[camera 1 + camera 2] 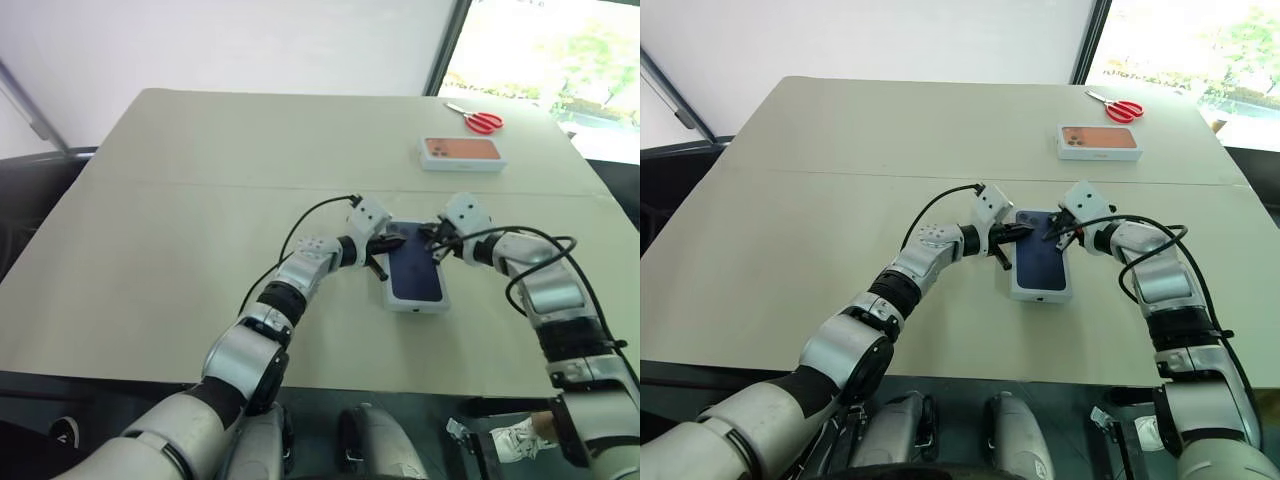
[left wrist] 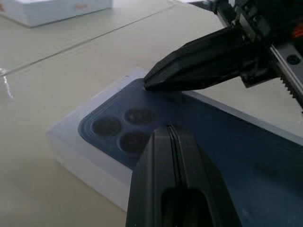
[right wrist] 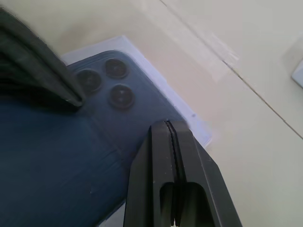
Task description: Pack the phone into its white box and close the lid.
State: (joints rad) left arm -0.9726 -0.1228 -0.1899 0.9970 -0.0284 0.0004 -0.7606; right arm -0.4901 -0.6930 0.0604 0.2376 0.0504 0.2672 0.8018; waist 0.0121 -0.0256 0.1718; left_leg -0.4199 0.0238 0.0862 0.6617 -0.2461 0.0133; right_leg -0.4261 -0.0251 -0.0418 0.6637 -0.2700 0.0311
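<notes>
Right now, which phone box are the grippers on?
The lid with the dark blue phone picture, near the table's front; both shut grippers are over it. The orange-print box sits far back.

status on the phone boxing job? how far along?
Looks nearly done: the shallow white lid with the dark blue phone picture sits on the box, so no phone is visible. In hand: the shut left gripper and shut right gripper are over its far end, apparently pressing it down. Left: confirm it is fully seated; I cannot tell. The orange-printed box and red scissors lie apart.

Bright daylight floods in from the window (image 1: pixel 545 60) at far right, overexposing it, while the wrist views are softly blurred up close.
</notes>
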